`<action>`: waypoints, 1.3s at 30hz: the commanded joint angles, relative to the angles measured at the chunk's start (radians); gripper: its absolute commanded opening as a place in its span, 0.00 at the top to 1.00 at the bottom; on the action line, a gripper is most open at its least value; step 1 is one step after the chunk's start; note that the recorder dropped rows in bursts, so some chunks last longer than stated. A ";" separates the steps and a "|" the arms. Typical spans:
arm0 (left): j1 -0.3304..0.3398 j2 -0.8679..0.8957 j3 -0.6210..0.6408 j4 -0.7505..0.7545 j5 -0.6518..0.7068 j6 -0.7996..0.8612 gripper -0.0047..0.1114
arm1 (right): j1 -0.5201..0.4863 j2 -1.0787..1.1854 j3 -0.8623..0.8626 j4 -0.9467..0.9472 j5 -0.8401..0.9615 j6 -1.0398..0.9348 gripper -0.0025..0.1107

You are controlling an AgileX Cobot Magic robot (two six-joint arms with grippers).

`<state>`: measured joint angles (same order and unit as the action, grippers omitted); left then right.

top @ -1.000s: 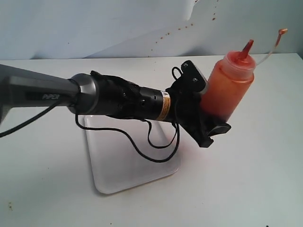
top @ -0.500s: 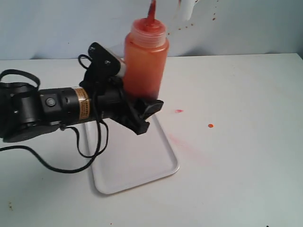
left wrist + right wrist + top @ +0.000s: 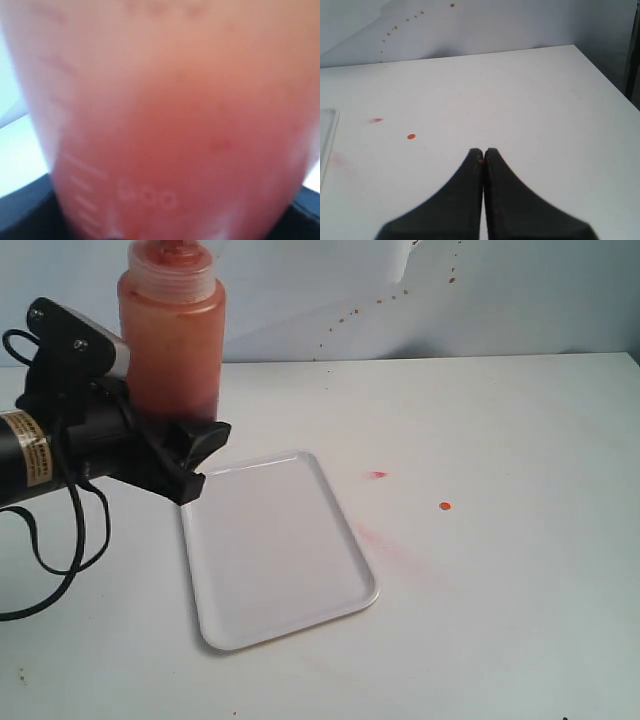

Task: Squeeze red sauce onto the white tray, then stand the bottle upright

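White plastic lies nearest me: the white tray [image 3: 270, 550], with nothing squeezed onto it that I can see. Just beyond its far left corner my left gripper [image 3: 170, 425] is clamped low around the bottle [image 3: 172, 340], which stands upright with its nozzle cut off by the frame's top. I judge it soft-walled and bottom-heavy. The low hold steadies it, but for squeezing I'd press mid-body, gently, since smooth plastic may slip. My right gripper [image 3: 484, 155] is pinched closed on nothing, above the table.
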<state>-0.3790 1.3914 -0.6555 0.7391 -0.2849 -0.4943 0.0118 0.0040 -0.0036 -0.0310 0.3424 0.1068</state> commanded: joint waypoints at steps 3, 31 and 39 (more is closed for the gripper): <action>0.003 -0.084 0.000 -0.008 0.151 0.038 0.96 | -0.001 -0.004 0.004 0.005 -0.005 -0.001 0.98; 0.003 -0.077 0.050 0.242 0.230 0.058 0.96 | -0.001 -0.004 0.004 0.005 -0.005 -0.001 0.98; 0.003 -0.075 0.050 0.242 0.242 0.053 0.96 | -0.001 -0.004 0.004 0.005 -0.005 -0.001 0.98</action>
<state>-0.3790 1.3169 -0.6045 0.9823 -0.0262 -0.4362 0.0118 0.0040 -0.0036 -0.0310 0.3424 0.1068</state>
